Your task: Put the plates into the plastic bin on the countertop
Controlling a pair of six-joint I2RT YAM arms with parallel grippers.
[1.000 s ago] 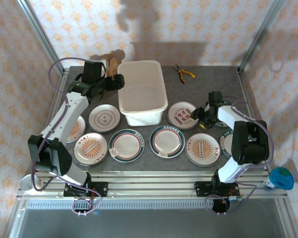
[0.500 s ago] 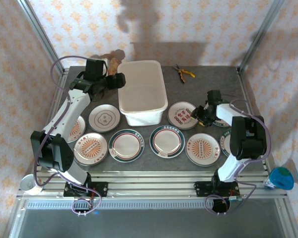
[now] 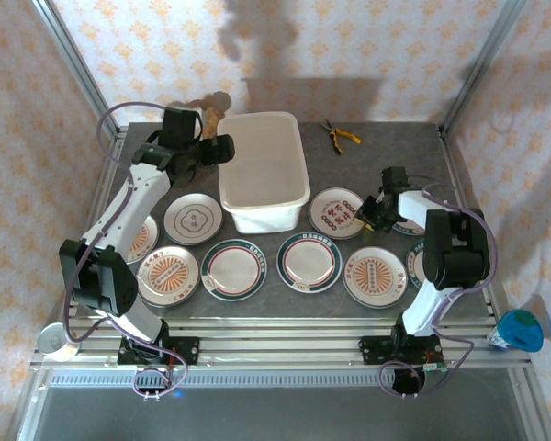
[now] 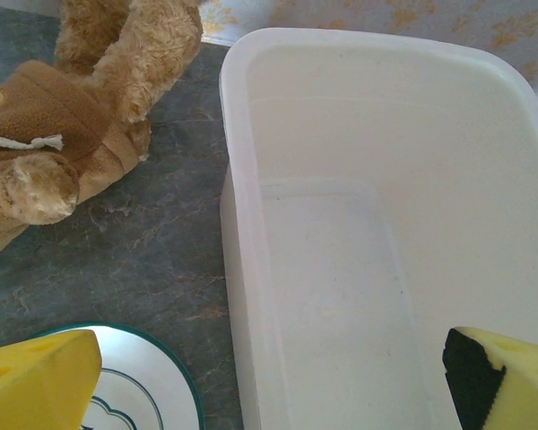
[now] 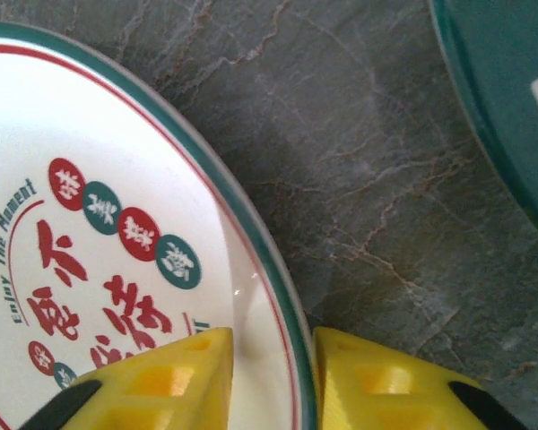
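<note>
Plate (image 5: 99, 179) is lying with its rim between the right tool's (image 5: 271, 348) slightly parted jaws, likely needing clamping, then lifting.

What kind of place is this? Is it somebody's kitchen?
Probably a robot practice bench, not a kitchen: two robot arms bolted to aluminium rails, patterned screens around the countertop, plates laid out.

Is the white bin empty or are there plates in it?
Empty. The plastic bin has a bare white floor in the top and left wrist views.
</note>
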